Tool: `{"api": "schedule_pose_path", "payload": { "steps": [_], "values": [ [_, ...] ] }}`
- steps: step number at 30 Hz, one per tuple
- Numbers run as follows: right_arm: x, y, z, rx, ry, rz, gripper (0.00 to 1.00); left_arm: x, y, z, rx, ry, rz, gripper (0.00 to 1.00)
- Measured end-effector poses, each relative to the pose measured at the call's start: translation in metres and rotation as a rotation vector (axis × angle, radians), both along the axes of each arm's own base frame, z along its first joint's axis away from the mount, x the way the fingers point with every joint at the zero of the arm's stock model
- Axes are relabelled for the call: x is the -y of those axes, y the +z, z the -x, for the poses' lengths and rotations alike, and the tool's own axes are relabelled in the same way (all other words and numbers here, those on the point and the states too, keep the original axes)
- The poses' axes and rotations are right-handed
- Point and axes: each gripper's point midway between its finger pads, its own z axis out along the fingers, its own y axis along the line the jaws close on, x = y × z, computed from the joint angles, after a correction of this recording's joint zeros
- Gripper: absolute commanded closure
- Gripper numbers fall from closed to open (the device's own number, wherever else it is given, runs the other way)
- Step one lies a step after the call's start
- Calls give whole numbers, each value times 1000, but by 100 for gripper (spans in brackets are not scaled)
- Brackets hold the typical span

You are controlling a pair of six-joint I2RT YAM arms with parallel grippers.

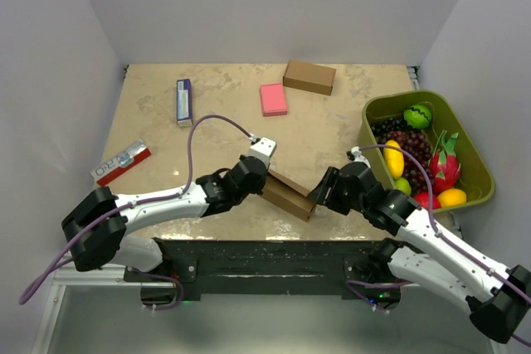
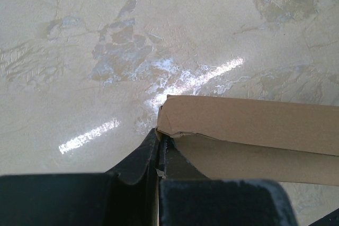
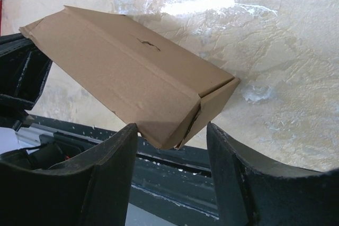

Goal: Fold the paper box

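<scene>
At the near edge of the table (image 1: pixel 332 126), between the two arms, you are holding the paper box (image 1: pixel 286 195) just off the surface. It is already looking like a partly closed brown carton rather than a flat cut-out. Your left gripper (image 1: pixel 262 180) is pinching fully closed on the box's left end, and the left wrist view is showing its fingers (image 2: pixel 151 154) clamping thin card at that corner, probably to anchor the carton while the other hand works. Your right gripper (image 1: pixel 319 196) is standing about half open with the right end of the box sitting between its fingers (image 3: pixel 119 146). One finger is meeting the lower edge, the other is standing clear, so it is straddling rather than gripping, most likely lining up to press the end flap home. The box is showing no print, only a small slit on its upper face. Farther out, a red-and-white packet (image 1: pixel 121 162) and a blue-and-white packet (image 1: pixel 183 102) are lying to the left, their lettering too small to read. A pink block (image 1: pixel 273 99) and a ready-made brown box (image 1: pixel 309 77) are sitting at the back, and a green basket (image 1: pixel 394 101) of fruit is waiting on the right.
</scene>
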Motion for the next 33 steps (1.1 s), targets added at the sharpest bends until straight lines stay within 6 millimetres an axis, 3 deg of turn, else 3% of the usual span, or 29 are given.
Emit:
{"api": "schedule_pose_path", "payload": {
  "steps": [20, 33],
  "values": [
    [-3, -19, 4, 3, 3, -44, 53, 1, 0, 3, 1, -17, 10, 100],
    [-1, -26, 7, -10, -4, -46, 54, -2, 3, 32, 3, -195, 18, 57]
  ]
}}
